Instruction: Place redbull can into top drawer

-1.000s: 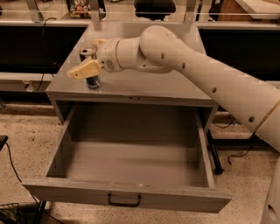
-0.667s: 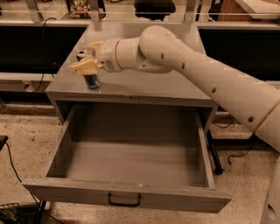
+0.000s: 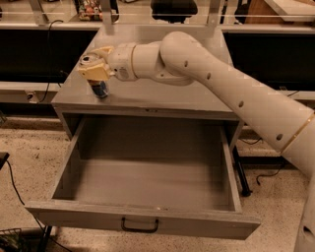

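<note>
The redbull can (image 3: 98, 87) stands upright near the front left corner of the grey cabinet top (image 3: 162, 93); its silver top with pull tab shows between the fingers. My gripper (image 3: 93, 67) reaches in from the right and is shut on the upper part of the can. The top drawer (image 3: 147, 172) is pulled fully out below, wide and empty, with a small dark handle (image 3: 140, 226) at the centre of its front panel.
My white arm (image 3: 236, 93) crosses the cabinet top from the right. Dark shelving and a metal frame (image 3: 106, 12) stand behind the cabinet. Cables (image 3: 15, 187) lie on the speckled floor at the left.
The gripper with the can has shifted slightly; the fingers have now closed on the can. The drawer has not moved.
</note>
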